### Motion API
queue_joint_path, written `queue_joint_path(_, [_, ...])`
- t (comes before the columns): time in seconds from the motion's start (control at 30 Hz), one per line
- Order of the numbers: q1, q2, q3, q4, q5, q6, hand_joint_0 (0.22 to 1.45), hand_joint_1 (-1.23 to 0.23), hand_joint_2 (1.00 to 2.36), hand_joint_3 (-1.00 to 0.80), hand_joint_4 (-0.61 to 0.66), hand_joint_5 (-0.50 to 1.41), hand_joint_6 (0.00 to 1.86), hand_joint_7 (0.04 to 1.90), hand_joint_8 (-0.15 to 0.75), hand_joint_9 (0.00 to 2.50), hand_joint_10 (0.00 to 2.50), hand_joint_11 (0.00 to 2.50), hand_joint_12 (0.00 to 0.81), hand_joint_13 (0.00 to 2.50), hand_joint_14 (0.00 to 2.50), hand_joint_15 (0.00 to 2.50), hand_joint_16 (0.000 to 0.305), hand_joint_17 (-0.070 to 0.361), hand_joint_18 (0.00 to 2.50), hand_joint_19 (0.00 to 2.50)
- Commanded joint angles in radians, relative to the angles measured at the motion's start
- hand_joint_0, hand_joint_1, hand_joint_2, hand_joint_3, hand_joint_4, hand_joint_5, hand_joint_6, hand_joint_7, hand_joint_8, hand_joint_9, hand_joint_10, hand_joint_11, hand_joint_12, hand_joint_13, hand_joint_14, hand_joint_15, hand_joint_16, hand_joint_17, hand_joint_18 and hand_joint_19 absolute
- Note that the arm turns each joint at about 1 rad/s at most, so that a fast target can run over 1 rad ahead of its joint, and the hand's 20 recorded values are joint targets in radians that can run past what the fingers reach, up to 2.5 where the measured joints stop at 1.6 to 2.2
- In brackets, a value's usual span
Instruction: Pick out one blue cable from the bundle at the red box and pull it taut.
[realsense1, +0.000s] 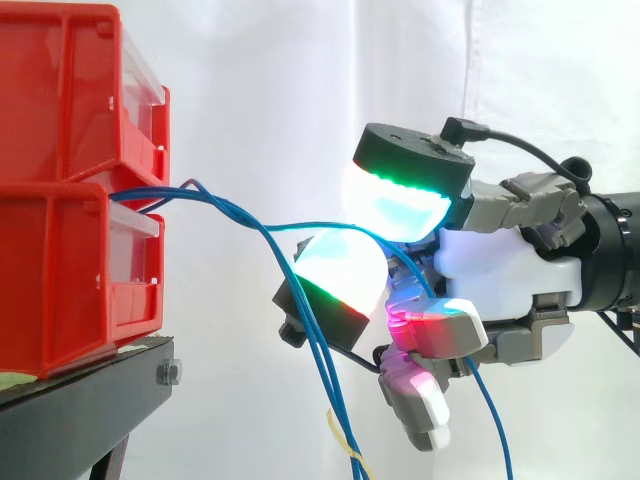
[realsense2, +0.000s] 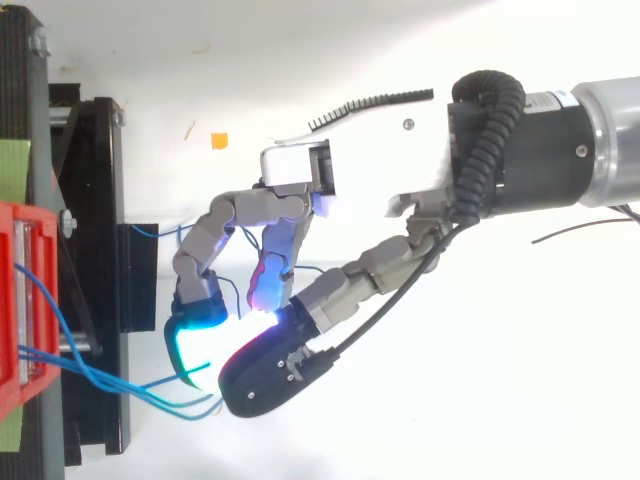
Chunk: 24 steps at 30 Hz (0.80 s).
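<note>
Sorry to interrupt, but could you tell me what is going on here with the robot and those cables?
The robot's hand has its glowing pads pinched on one blue cable from the bundle that comes out between the stacked red bins on the black stand. That cable runs across to the hand with a slight sag, so it is not yet taut. The other blue cables hang loose beside it.

Red bins (realsense1: 70, 200), blue cables (realsense1: 160, 193), black stand (realsense1: 90, 385), white curtain (realsense1: 280, 90), white-and-grey hand (realsense1: 500, 265), cyan, green, magenta pads (realsense1: 395, 205)
</note>
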Motion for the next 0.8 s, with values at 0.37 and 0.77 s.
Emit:
queue_joint_path(0.37, [0.000,-0.001,0.000,-0.009,0.000,0.006,0.66,-0.84,1.02,-0.04,-0.33,-0.09,0.93,1.06,0.206,1.49,0.03,0.92,0.356,1.12,0.02,0.60,0.050,0.113,0.95,0.63])
queue_joint_path(0.77, [0.001,-0.001,0.000,-0.038,0.001,0.002,0.67,-0.90,1.00,0.03,-0.35,-0.07,0.92,1.08,0.238,1.53,0.02,0.86,0.375,1.19,0.02,0.58,0.056,0.125,1.06,0.60])
